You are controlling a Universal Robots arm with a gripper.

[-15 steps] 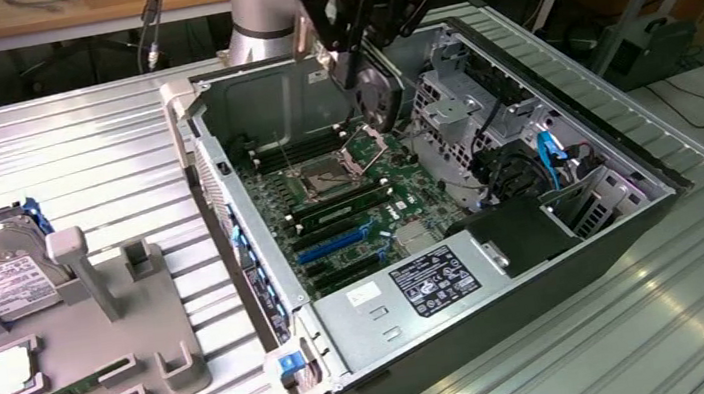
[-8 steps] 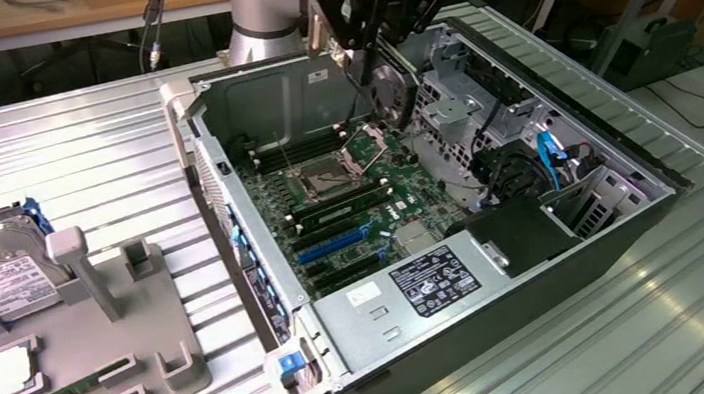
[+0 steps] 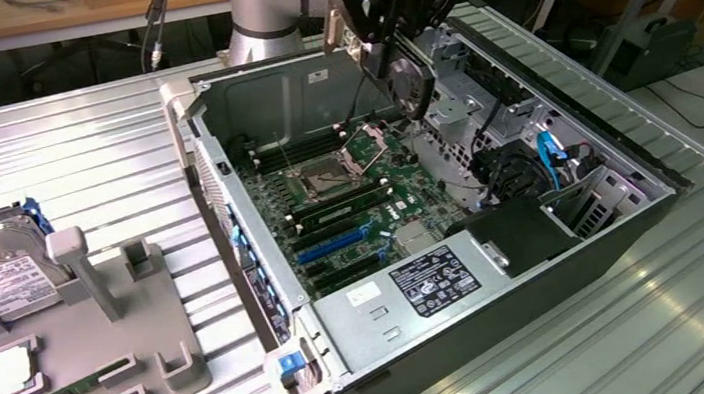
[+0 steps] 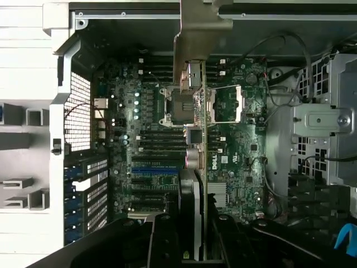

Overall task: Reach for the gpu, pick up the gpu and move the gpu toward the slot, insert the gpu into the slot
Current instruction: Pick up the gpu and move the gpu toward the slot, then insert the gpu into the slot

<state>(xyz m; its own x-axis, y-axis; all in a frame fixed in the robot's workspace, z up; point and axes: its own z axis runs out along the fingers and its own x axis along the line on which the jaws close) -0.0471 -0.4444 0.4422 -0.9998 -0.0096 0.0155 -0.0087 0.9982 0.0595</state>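
Exterior view, claw: the gripper (image 3: 390,43) is clenched on the gpu (image 3: 409,84), which hangs edge-down from it above the open case (image 3: 582,98).
Exterior view, slot: the slot (image 3: 331,245) lies on the motherboard (image 3: 385,188), toward the exterior view's left of the card and well apart from it.
Exterior view, step: carrying the card toward the slot, as it appears.
Wrist view, card: the gpu (image 4: 195,39) shows edge-on, over the processor socket (image 4: 178,106).
Wrist view, slot: the slot (image 4: 155,170) sits beside the card's line and seems to run crosswise to it.
Wrist view, doing it well: the card's long edge should likely be turned to run along the blue strip and centred over it. The card should be kept upright, and lowered only once the two are aligned.
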